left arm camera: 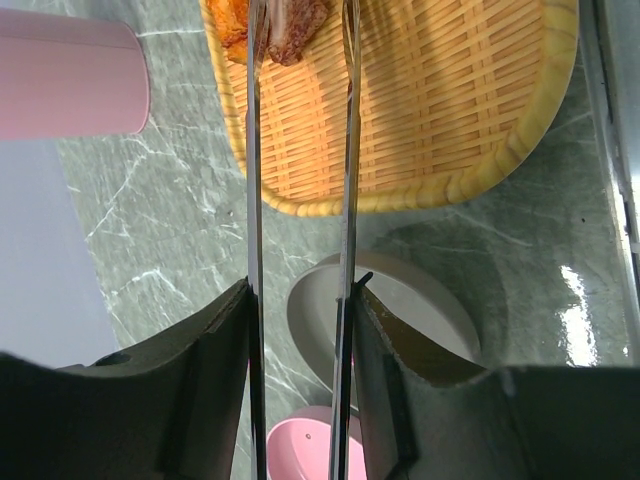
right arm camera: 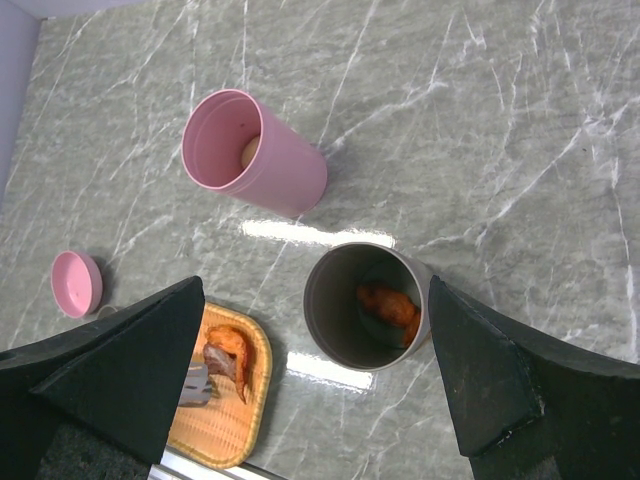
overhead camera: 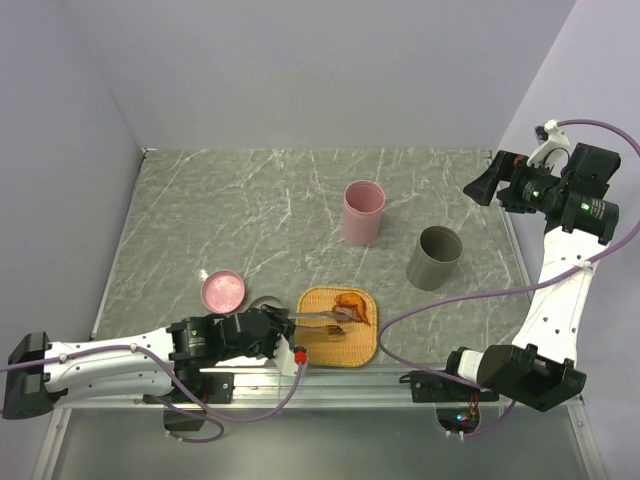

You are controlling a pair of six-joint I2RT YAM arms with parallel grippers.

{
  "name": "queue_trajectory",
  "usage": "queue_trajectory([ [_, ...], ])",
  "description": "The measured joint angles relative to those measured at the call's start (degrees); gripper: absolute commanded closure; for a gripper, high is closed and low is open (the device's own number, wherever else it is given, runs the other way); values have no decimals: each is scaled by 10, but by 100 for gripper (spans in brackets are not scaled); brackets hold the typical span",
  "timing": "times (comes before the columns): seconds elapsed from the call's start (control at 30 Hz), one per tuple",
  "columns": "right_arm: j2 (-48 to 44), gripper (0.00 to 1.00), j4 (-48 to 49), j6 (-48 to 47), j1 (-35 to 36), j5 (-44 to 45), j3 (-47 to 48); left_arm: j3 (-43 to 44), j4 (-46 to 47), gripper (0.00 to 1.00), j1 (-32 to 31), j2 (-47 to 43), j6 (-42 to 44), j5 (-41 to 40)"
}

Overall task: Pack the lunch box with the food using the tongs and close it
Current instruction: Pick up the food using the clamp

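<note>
- 2 arms of the tongs [left arm camera: 255, 200] run between the left gripper's [left arm camera: 300, 310] fingers [left arm camera: 215, 340], which are clamped on them. The tips straddle the food [left arm camera: 290, 25] on the tray [left arm camera: 500, 160], far ahead of the fingers.
- Best move, I judge: squeeze until both tips bite, then lift straight up. A slanted pull could drop the piece.
- Right gripper [right arm camera: 316, 300] has its fingers wide apart and holds nothing. The grey cup [right arm camera: 318, 325] sits below, between them, and the pink cup [right arm camera: 290, 175] lies beyond.
</note>
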Motion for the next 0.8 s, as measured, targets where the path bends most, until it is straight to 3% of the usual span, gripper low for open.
queue_trajectory([
  [0.8, 0, 0, 0, -4, 0, 1, 0, -47, 73, 58, -2, 22, 5, -70],
])
